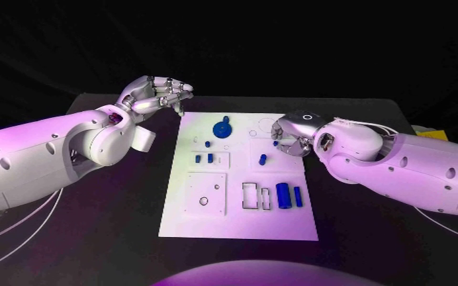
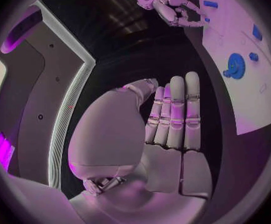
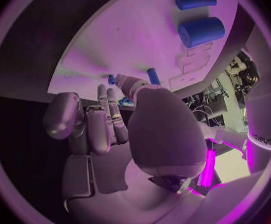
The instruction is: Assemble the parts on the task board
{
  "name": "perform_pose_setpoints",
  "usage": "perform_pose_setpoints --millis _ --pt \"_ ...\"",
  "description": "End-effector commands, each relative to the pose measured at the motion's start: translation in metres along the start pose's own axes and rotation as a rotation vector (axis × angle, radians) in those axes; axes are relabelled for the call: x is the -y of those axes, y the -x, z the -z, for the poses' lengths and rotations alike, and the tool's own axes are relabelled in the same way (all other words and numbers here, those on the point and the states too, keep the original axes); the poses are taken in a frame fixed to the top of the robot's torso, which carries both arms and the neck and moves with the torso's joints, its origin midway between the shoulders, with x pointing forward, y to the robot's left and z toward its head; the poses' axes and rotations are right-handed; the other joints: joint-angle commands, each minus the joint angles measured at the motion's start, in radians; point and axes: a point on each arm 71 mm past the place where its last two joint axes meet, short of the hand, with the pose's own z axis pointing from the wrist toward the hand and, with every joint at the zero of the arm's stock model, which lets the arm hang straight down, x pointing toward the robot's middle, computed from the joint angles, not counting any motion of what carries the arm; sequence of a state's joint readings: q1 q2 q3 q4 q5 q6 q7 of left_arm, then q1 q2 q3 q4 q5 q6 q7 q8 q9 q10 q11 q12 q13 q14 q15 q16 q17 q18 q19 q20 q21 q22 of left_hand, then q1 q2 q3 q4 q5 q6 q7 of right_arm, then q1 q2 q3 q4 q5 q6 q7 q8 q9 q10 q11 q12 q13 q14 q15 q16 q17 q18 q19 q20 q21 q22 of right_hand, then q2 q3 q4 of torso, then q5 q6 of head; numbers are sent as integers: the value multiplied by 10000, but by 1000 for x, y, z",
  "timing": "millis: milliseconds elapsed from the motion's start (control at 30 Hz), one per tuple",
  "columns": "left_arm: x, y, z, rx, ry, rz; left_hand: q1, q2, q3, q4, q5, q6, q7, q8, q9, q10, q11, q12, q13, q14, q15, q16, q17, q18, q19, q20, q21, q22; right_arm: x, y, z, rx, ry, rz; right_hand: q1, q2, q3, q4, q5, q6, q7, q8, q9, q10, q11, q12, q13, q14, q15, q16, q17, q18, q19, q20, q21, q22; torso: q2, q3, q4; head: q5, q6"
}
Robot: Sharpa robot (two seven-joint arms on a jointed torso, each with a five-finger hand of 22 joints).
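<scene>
The white task board [image 1: 239, 213] lies in the middle of the black table. A blue gear [image 1: 222, 128] sits near its far edge, also seen as the gear [image 2: 236, 64]. Small blue pegs [image 1: 204, 158] and another peg [image 1: 263, 159] stand mid-board. A thick blue cylinder [image 1: 283, 195] and a thinner one [image 1: 298, 196] lie near the right edge. My left hand [image 1: 157, 94] hovers off the board's far left corner, its fingers nearly straight and apart from the thumb with nothing in them. My right hand [image 1: 291, 134] reaches down at the board's far right. A small blue piece [image 3: 126, 102] shows between its thumb and fingers; a grip is unclear.
Empty rectangular slots [image 1: 255, 196] are cut beside the cylinders, and a square plate with a round hole [image 1: 205, 194] lies at the board's near left. A yellow object [image 1: 434, 134] sits at the table's far right edge. Bare black table [image 1: 114, 226] surrounds the board.
</scene>
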State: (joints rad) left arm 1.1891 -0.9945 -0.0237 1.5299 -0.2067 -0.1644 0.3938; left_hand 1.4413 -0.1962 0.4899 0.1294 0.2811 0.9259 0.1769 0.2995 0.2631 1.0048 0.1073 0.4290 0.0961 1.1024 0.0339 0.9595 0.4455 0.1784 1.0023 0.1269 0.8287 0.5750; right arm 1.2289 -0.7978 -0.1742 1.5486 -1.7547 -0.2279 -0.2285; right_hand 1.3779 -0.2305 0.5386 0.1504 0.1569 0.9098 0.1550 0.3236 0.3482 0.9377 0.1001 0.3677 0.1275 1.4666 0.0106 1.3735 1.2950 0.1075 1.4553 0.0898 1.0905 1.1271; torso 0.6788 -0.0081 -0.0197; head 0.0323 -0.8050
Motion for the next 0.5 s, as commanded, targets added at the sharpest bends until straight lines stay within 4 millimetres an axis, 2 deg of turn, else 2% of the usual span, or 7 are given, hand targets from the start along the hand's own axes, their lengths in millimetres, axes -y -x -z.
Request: perform_pose_setpoints --millis 33,133,500 --pt "2 -2 0 34 -150 138 -26 41 2 -54 15 -27 78 -44 -14 19 61 -46 -11 38 -10 -52 -11 58 63 -35 -58 -15 -1 -4 -1 -160 -27 184 -89 22 80 -6 -15 102 -13 -69 -14 40 -9 -49 -19 481 34 31 8 -126 31 35 94 69 -3 6 -1 13 -13" --pt "2 -2 0 25 -133 156 -32 44 1 -55 16 -40 88 -58 -17 10 69 -56 -17 39 -5 -54 -14 57 66 -32 -64 -19 -2 -4 -2 98 10 91 39 185 285 -98 43 253 -44 -89 -5 315 -53 -54 -83 464 -8 15 -45 -156 74 38 341 307 0 8 4 9 -19" --pt "1 -1 1 52 -77 213 -42 59 5 -57 21 -72 109 -94 -24 -13 87 -80 -29 40 8 -61 -23 55 74 -25 -79 -31 -6 -6 -3 243 123 -65 137 307 569 -271 8 375 -52 -149 12 622 -90 -152 -187 467 -44 70 -2 -196 119 26 645 605 -9 4 4 26 -44"
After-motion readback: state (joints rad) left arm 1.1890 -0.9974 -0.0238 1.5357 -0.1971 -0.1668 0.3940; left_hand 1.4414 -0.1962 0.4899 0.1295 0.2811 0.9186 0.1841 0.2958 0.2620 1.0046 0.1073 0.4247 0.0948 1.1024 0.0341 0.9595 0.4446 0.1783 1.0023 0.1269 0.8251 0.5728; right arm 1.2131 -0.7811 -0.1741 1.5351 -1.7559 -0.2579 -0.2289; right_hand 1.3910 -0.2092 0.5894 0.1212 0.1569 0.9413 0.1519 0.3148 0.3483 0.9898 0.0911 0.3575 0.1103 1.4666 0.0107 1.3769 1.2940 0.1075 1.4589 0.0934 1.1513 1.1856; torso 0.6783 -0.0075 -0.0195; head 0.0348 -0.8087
